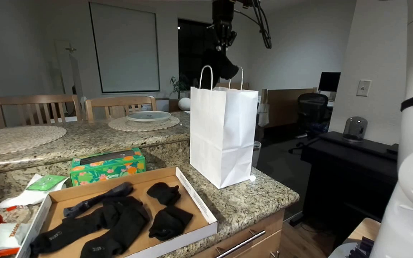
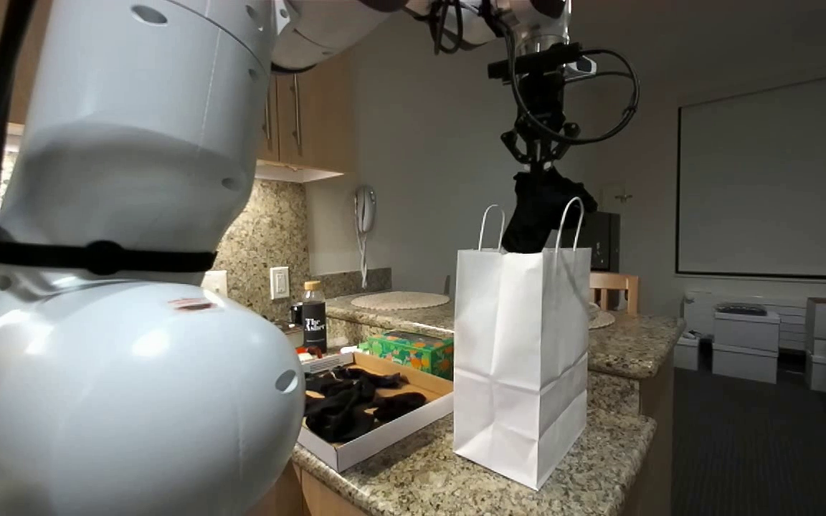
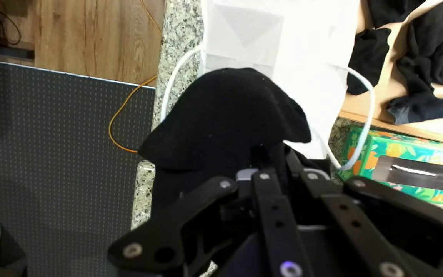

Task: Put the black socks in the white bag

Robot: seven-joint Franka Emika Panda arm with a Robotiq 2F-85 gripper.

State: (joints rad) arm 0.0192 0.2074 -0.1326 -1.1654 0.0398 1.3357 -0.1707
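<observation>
My gripper [image 1: 222, 49] is shut on a limp black sock [image 2: 546, 204], which dangles over the top of the white bag [image 2: 510, 373]. The bag stands upright on the counter, its two loop handles raised on either side of the sock. In both exterior views the sock's lower end drops to the rim between the handles; how far it goes inside cannot be told. The wrist view has the sock [image 3: 225, 111] covering part of the bag [image 3: 313, 50] and the fingertips meeting on dark fabric. More black socks [image 1: 120, 218] lie in a shallow cardboard tray [image 1: 200, 199] beside the bag.
A green floral tissue box [image 1: 108, 166] sits behind the tray. Red and white packets [image 1: 4, 236] lie at its far side, near a dark bottle [image 2: 314, 319]. A raised granite ledge [image 1: 84, 141] runs behind; the counter's edge [image 1: 296, 195] is close to the bag.
</observation>
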